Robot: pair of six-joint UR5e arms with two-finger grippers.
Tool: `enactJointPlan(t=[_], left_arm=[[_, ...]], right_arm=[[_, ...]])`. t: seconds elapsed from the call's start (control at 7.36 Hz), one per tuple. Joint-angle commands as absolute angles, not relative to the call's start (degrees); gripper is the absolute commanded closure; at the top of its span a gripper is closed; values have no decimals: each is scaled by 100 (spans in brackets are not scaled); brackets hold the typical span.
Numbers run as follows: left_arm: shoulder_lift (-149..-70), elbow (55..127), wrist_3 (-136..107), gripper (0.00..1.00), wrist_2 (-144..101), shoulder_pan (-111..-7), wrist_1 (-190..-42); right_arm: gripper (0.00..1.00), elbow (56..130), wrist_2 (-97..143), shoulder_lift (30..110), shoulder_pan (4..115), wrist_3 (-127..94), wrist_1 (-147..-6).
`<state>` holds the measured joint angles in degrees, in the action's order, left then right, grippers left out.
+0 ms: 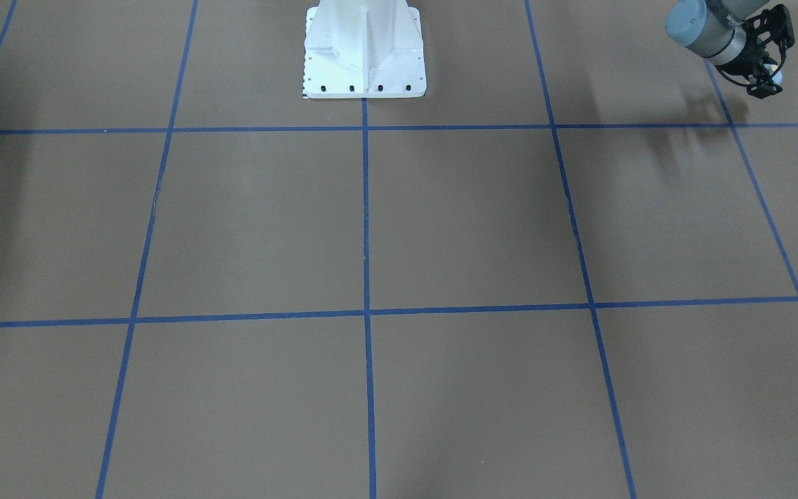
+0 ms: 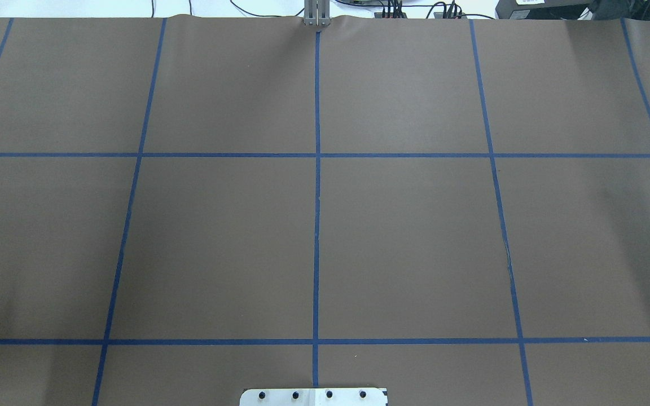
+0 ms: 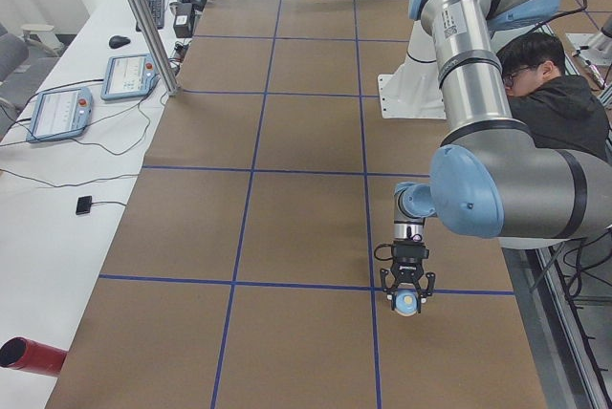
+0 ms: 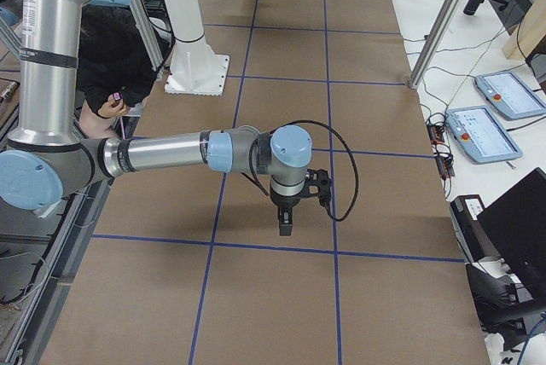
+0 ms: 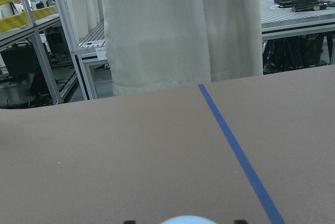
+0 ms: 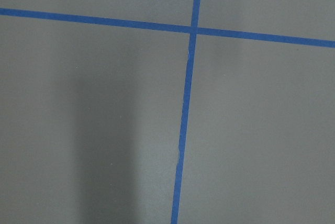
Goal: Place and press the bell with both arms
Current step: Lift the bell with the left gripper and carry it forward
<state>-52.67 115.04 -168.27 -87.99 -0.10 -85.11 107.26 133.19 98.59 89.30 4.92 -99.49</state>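
My left gripper (image 1: pixel 765 82) is at the table's edge on my left, close to the robot's side, and is shut on the light-blue bell (image 1: pixel 775 75). In the exterior left view the gripper (image 3: pixel 406 296) points mostly sideways with the bell (image 3: pixel 408 303) between its fingers, just above the brown table. The bell's top (image 5: pixel 188 220) shows at the bottom edge of the left wrist view. My right gripper (image 4: pixel 286 227) points down over a blue line; it shows only in the exterior right view, so I cannot tell whether it is open. The overhead view shows neither arm.
The white pedestal (image 1: pixel 364 55) is bolted at the robot's side of the brown table (image 2: pixel 218 237), which has a blue tape grid. A person in black (image 3: pixel 550 94) sits beside the robot. A red cylinder (image 3: pixel 29 356) and teach pendants (image 3: pixel 139 75) lie on the white side table.
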Motion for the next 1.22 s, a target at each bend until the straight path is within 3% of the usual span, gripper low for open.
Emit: enactJointPlan(t=[0.0,0.27,0.54,1.09], left_arm=[[-5194,12441,-15799,100,-8807,-558,-7861],[-5901,13006,-14387,100,-8798,-1576,-7367],[-7776,12903,-12271,100,-8361,-3026,-6622],[-10189,12517,-9165,100,-8044,-3814,-6258]], right_arm=[[0,10749,13307,9844,8930,492,-9949],[0,10697,13315,9791,8930,483,-9949],[0,10696,13333,9782,8930,449,-9949],[0,10714,13333,9773,8930,431,-9949]])
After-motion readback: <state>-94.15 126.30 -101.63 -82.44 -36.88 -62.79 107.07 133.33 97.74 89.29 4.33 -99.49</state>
